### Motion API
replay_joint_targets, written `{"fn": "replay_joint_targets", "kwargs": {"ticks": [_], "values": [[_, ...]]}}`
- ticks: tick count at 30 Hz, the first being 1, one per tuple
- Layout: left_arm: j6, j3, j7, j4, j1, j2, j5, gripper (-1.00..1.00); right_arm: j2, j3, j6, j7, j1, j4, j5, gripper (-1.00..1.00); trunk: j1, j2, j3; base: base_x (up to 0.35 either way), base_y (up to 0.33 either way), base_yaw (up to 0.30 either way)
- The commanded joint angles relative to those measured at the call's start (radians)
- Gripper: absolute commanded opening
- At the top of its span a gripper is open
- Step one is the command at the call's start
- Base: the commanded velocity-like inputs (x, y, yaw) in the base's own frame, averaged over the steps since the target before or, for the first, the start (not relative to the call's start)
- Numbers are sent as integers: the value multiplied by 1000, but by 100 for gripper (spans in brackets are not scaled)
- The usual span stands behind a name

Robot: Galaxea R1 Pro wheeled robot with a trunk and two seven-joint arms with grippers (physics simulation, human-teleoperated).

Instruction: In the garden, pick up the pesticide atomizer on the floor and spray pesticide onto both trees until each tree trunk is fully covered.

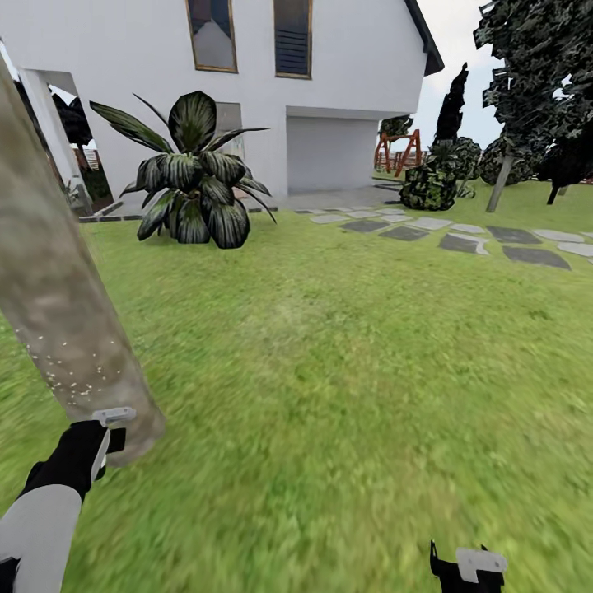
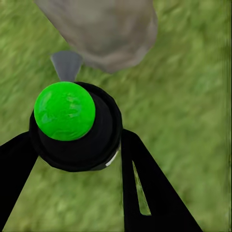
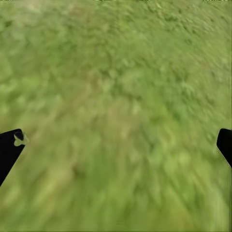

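Left arm (image 1: 37,527): white forearm shell, black wrist sect.
Left gripper (image 2: 77,145): black fingers, flat, tapered; one w/ narrow slot.
Right gripper (image 1: 468,568): black body, white top plate.

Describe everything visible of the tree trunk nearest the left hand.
The tree trunk is a thick, smooth column, mottled beige-grey, slanting across the head view's left edge down to the lawn. Small white specks dot its lower part, just above the base. No branches show on it. The left hand holds the pesticide atomizer, with its green cap and grey nozzle aimed at the trunk's base; whether the nozzle touches is unclear.
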Motion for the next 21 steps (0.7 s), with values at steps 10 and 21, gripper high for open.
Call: {"fn": "replay_joint_targets", "kwargs": {"ticks": [10,21], "values": [[4,1,3,-1,-1,-2,2,-100,0,-5,-3,-7,-1,2,11,100,0,0,-1,168,-234,238],[4,1,3,0,-1,-6,1,-100,0,-5,-3,-6,-1,2,10,100,0,0,-1,169,-234,268]]}}
